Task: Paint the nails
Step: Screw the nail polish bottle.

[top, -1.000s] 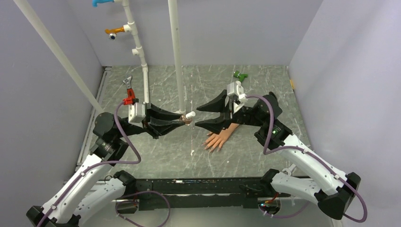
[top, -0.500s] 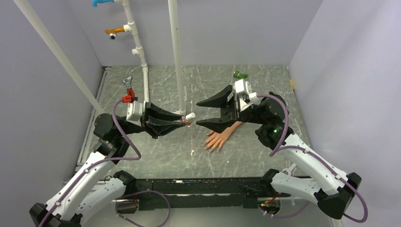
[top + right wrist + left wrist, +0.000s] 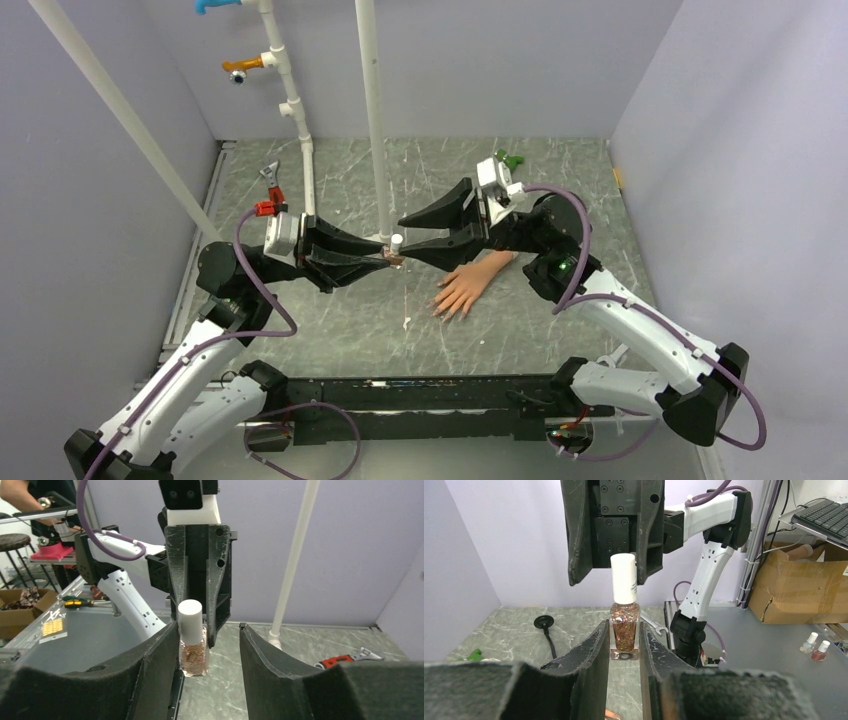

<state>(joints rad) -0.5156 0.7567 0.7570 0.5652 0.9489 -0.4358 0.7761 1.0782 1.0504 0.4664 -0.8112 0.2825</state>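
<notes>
Grey walls [image 3: 150, 120] close the marbled table [image 3: 330, 330] on the left, back and right. A white pole [image 3: 372, 120] rises at mid-table, with a jointed pipe [image 3: 290, 100] and a slanted rod [image 3: 120, 110] to its left. The two arms meet just in front of the pole's foot, so there is little room behind them. Bare table stretches from there to the near rail. The left gripper [image 3: 385, 258] is clamped on the glass body of a glitter polish bottle [image 3: 396, 245], holding it upright above the table with its white cap on. From the left wrist the bottle [image 3: 624, 630] sits squeezed between both fingers. The right gripper [image 3: 402, 242] faces it with jaws apart, straddling the cap. From the right wrist the bottle [image 3: 192, 652] stands close against one finger, with a gap to the other. The peach hand [image 3: 470, 283] lies flat on the table, just nearer than the right gripper. Its wrist stub is tucked under that arm and its fingers spread toward the near left. The nails [image 3: 441, 312] are too small to judge their colour. A red wrench [image 3: 268, 195] lies far left.
</notes>
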